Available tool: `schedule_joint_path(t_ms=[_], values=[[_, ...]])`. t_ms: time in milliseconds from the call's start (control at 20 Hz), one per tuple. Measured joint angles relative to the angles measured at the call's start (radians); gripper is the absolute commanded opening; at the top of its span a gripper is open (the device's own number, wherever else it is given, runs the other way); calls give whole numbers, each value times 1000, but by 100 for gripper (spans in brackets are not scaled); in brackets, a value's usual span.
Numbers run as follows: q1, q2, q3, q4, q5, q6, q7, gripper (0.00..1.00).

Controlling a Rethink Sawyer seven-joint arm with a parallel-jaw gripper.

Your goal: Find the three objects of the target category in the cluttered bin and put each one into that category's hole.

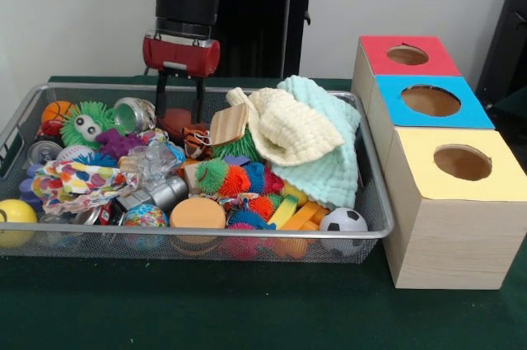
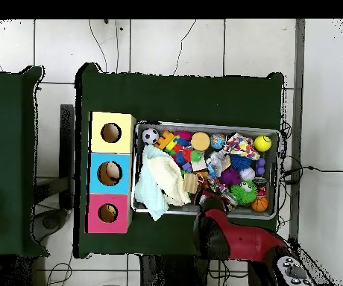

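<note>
The hand (image 1: 180,111) stood in the back of the wire bin (image 1: 375,202), its two dark fingers (image 1: 161,91) set apart and pointing down on either side of a reddish-brown ball (image 1: 174,120); whether they gripped it could not be told. The bin sat on the green tabletop (image 1: 198,309), heaped with small toys. A cream cloth (image 1: 284,128) lay over a mint cloth (image 1: 329,161) at the end next to the boxes. Near the front lay an orange disc (image 1: 197,213), a soccer ball (image 1: 342,221), a yellow ball (image 1: 14,213) and spiky pom-poms (image 1: 235,179). A fuzzy green toy with eyes (image 1: 86,123) sat at the far corner by an orange basketball (image 1: 56,109). Beside the bin stood three wooden boxes in a row, topped red (image 1: 408,55), blue (image 1: 431,101) and yellow (image 1: 461,163), each with a round hole. From overhead something pale showed inside the blue hole (image 2: 112,171).
</note>
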Motion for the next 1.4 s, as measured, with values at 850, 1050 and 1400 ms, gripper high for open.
schedule_joint_path(t_ms=[850, 1050, 1400], values=[[-157, 46, 114, 0, -18, -7, 0, 100], [-184, 54, 158, 0, -28, -19, 0, 100], [-208, 55, 211, 0, -34, -24, 0, 100]])
